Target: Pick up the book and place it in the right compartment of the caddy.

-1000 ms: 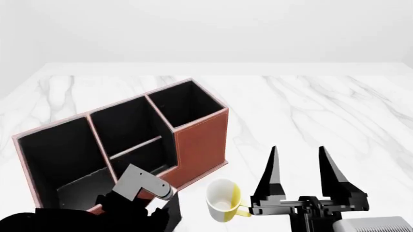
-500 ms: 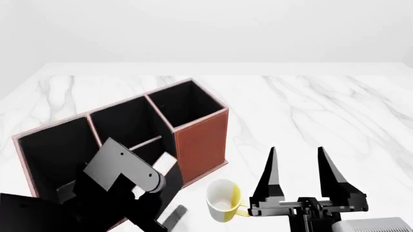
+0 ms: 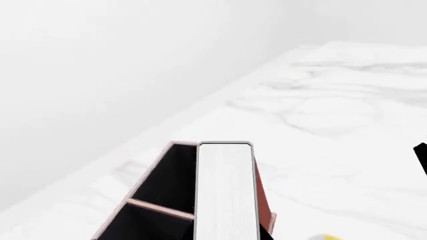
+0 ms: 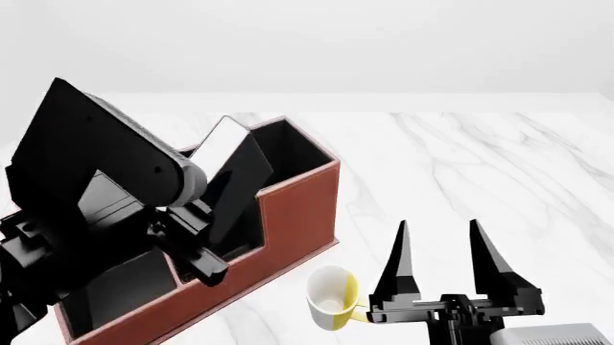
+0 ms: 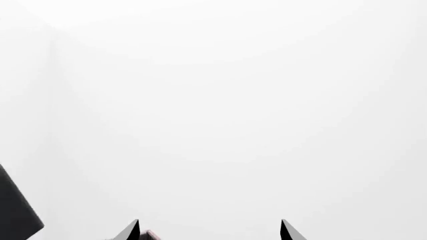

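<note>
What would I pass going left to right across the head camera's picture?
Left arm holding the book → caddy's red-brown end wall → mug → right gripper.

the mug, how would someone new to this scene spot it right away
On the white marble table, find the big red-brown caddy. The mug stands on the table just off its tall end, beside the open right end effector. It is the only small round thing, white with yellow.
</note>
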You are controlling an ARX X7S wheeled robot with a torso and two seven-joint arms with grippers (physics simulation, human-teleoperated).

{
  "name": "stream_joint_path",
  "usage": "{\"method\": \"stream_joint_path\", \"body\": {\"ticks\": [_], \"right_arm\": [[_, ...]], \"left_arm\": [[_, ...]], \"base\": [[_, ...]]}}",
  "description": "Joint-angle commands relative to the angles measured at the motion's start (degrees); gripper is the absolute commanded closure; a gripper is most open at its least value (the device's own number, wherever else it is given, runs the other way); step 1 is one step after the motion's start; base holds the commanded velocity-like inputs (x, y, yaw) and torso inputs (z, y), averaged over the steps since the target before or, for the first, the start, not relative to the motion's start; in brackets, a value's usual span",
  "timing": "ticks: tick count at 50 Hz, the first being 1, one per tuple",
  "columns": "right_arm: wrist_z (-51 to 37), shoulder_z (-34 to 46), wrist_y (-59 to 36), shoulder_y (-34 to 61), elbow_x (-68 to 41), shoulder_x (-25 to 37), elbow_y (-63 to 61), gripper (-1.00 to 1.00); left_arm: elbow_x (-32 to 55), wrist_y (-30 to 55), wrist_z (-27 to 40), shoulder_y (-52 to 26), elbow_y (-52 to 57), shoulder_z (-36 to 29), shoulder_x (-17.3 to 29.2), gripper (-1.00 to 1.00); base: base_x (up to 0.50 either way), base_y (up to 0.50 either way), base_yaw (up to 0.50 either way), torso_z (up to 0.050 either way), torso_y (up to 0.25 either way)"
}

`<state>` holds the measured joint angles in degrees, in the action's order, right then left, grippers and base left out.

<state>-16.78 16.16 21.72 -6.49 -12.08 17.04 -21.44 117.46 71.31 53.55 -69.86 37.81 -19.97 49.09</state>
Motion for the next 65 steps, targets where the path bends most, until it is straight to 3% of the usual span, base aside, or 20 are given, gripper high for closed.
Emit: {"method": "stream_joint_path", "body": {"ticks": [1,12,18,21,26,35,42,53,54,59,65], "right_arm": [[1.0,-0.7,0.1,0.1,1.0,-0.8,0.4,-1.00],[0.8,-0.4,0.2,0.0,1.0,-0.6,0.3,-1.00],[0.7,-0.2,0.3,0.0,1.0,-0.5,0.5,-1.00],[0.8,-0.2,0.7,0.0,0.8,-0.5,1.0,-1.00],[0.6,-0.2,0.7,0.1,0.6,-0.4,0.9,-1.00],[0.4,-0.2,0.5,0.4,0.3,-0.2,1.0,-1.00],[0.2,-0.4,0.5,0.3,0.0,0.0,0.8,-1.00],[-0.1,-0.5,0.5,0.7,-0.6,0.3,1.1,-1.00],[-0.1,-0.5,0.4,0.7,-0.7,0.3,1.0,-1.00],[-0.2,-0.4,0.3,0.7,-0.8,0.4,0.9,-1.00],[-0.4,-0.3,0.3,0.7,-0.9,0.5,0.9,-1.00]], "left_arm": [[0.7,0.2,-0.1,-12.1,-4.5,1.7,-2.2,1.00],[-11.1,3.1,-8.7,-20.8,-15.9,2.0,-7.8,1.00],[-23.5,1.6,-17.5,-23.7,-22.8,0.1,-13.7,1.00],[-32.8,-0.5,-23.9,-25.8,-27.6,-3.8,-17.4,1.00],[-41.5,-4.9,-28.8,-26.3,-35.6,-8.0,-21.6,1.00],[-49.7,-7.4,-32.1,-28.9,-54.5,-14.4,-29.1,1.00],[-56.7,-14.1,-37.0,-31.6,-70.1,-17.5,-34.2,1.00],[-60.7,-17.5,-44.0,-38.4,-93.9,-19.7,-41.8,1.00],[-61.5,-16.8,-49.0,-39.6,-97.7,-21.3,-43.1,1.00],[-62.6,-19.4,-49.6,-42.5,-112.0,-20.8,-47.6,1.00],[-64.6,-16.8,-48.9,-40.8,-112.5,-21.4,-49.0,1.00]], "base": [[0.00,0.00,0.00,0.000,0.000],[0.00,0.00,0.00,0.000,0.001],[0.00,0.00,0.00,0.000,0.002],[0.00,0.00,0.00,0.000,0.000],[0.00,0.00,0.00,0.000,0.002],[0.00,0.00,0.00,0.000,0.001],[0.00,0.00,0.00,0.000,0.001],[0.00,0.00,0.00,0.000,0.002],[0.00,0.00,0.00,0.000,0.000],[0.00,0.00,0.00,0.000,0.002],[0.00,0.00,0.00,0.000,0.002]]}}
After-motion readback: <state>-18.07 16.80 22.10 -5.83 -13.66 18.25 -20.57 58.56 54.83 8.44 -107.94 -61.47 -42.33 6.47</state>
